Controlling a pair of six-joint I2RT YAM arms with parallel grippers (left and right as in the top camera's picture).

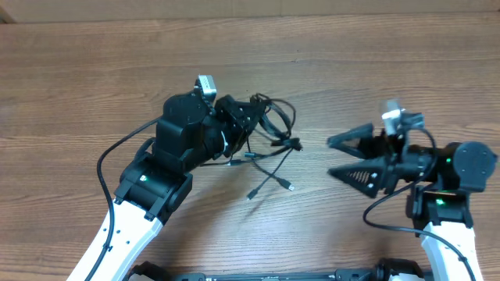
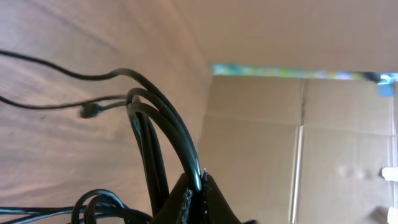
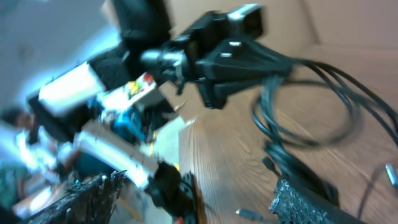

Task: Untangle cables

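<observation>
Thin black cables [image 2: 158,137] loop right up in front of my left wrist camera. My left gripper [image 2: 200,186] is squeezed tight on them, holding the bunch near the middle of the wooden table [image 1: 391,62]. Loose ends, one with a little plug [image 1: 291,187], dangle above the wood. My right gripper [image 1: 331,157] hangs well apart from them, its jaws wide and empty. I think a hard pull could make the knot tighter. The cords are skinny, smooth and bendy, so they could slip out, or my right jaws could miss them.
</observation>
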